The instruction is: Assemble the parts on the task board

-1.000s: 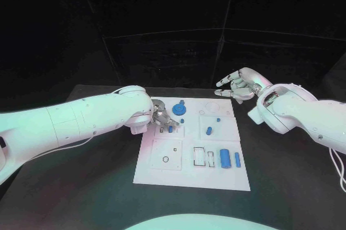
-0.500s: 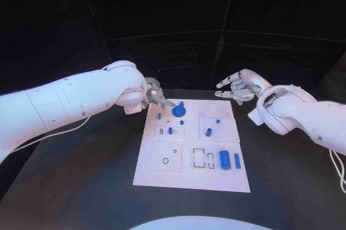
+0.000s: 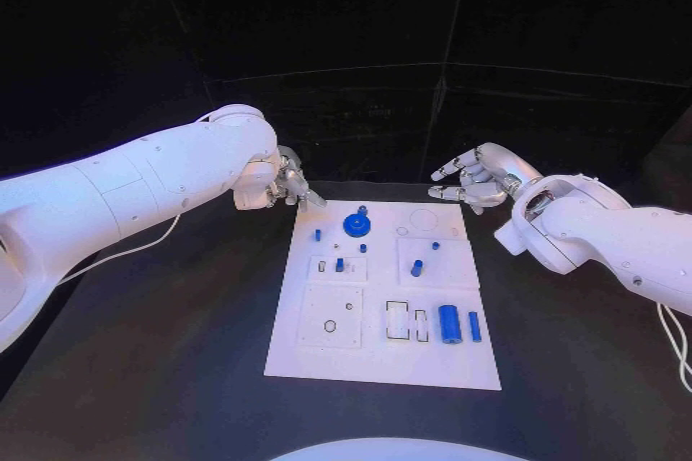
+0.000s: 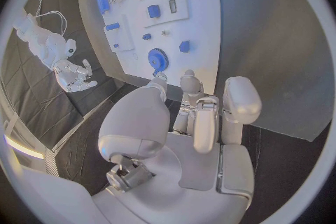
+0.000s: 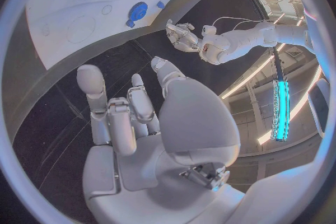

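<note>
Off the far left corner of the white rectangular task board (image 3: 382,291), the robot's left hand (image 3: 289,186) now hangs over the bare black table (image 3: 173,361), its silver fingers loosely apart and holding nothing; the left wrist view shows the fingers (image 4: 206,117) lightly curled with open space between them and the board's edge just beyond the tips. A second ago this hand was down over the upper left of the board, close beside the round blue toothed gear (image 3: 355,222), and it has since drawn back toward the far edge, leaving the gear lying on the board at its far left with a small blue peg (image 3: 364,246) just nearer the robot. That retreat reads as a step just released, so the gear is probably seated, though whether it sits fully on its post cannot be told from here. The right hand (image 3: 473,178) has barely moved: it hovers off the far right corner, fingers spread and empty. Still lying loose, by the look of it, are the larger blue cylinder (image 3: 450,322) and the slim blue bar (image 3: 475,325) near the board's right side, beside two empty rectangular slots (image 3: 405,319), which suggests several insertions remain.
</note>
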Tool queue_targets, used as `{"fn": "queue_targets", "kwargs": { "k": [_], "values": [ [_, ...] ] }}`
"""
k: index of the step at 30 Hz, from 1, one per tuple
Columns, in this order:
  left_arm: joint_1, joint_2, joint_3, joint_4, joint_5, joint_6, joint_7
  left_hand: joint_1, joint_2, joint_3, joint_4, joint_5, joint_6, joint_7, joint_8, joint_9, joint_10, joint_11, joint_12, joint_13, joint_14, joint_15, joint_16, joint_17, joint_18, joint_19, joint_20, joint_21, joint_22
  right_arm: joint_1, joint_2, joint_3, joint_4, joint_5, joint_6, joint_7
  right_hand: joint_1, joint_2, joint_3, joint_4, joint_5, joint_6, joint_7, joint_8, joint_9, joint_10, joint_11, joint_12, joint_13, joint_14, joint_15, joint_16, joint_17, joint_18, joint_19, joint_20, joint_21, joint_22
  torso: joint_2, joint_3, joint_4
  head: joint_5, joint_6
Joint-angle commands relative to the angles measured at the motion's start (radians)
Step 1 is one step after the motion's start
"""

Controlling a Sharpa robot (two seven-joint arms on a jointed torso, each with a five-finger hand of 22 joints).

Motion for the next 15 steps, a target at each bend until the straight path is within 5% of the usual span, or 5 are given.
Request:
{"fn": "queue_targets", "kwargs": {
  "k": [1,8,15],
  "values": [
    [0.001,0.016,-0.012,-0.030,-0.012,0.061,0.023,0.009,0.005,-0.013,0.004,-0.002,0.015,-0.001,0.001,-0.006,0.011,-0.001,0.010,0.007,0.100,0.003,0.008,0.243,0.008,0.011,-0.002,0.010,0.009,0.002,0.003,0.001,0.000,-0.002,0.004,0.009,-0.003,0.000,-0.001,0.005,0.002,0.003,0.002,0.006,-0.002,-0.007,-0.001,-0.006,-0.002,0.104,-0.003,0.006,0.263,0.007,-0.006,-0.001,-0.004,-0.002,0.000,-0.0004,-0.0002,0.004,-0.002],
    [-0.013,0.052,-0.038,-0.079,-0.013,0.058,0.045,-0.002,0.005,-0.058,0.030,-0.005,0.041,-0.011,0.017,-0.018,0.028,-0.009,0.032,0.023,0.104,-0.005,0.016,0.258,0.004,0.024,-0.008,0.025,0.030,0.002,0.010,0.001,-0.004,-0.002,0.006,0.013,-0.002,0.000,-0.001,0.005,0.003,0.002,0.002,0.006,-0.002,-0.008,-0.001,-0.007,-0.003,0.104,-0.003,0.006,0.263,0.008,-0.007,-0.001,-0.005,-0.004,-0.001,-0.0006,-0.0001,0.006,-0.004],
    [-0.027,0.068,-0.043,-0.102,-0.019,0.045,0.069,-0.010,0.004,-0.081,0.043,-0.007,0.047,-0.015,0.023,-0.021,0.037,-0.014,0.042,0.032,0.105,-0.008,0.018,0.262,0.001,0.031,-0.012,0.033,0.042,0.002,0.013,0.001,-0.006,-0.002,0.008,0.014,-0.002,0.000,-0.001,0.005,0.003,0.002,0.002,0.006,-0.002,-0.008,-0.001,-0.007,-0.003,0.104,-0.003,0.006,0.263,0.008,-0.007,-0.001,-0.005,-0.004,-0.001,0.0000,-0.0005,0.009,-0.004]
  ]
}}
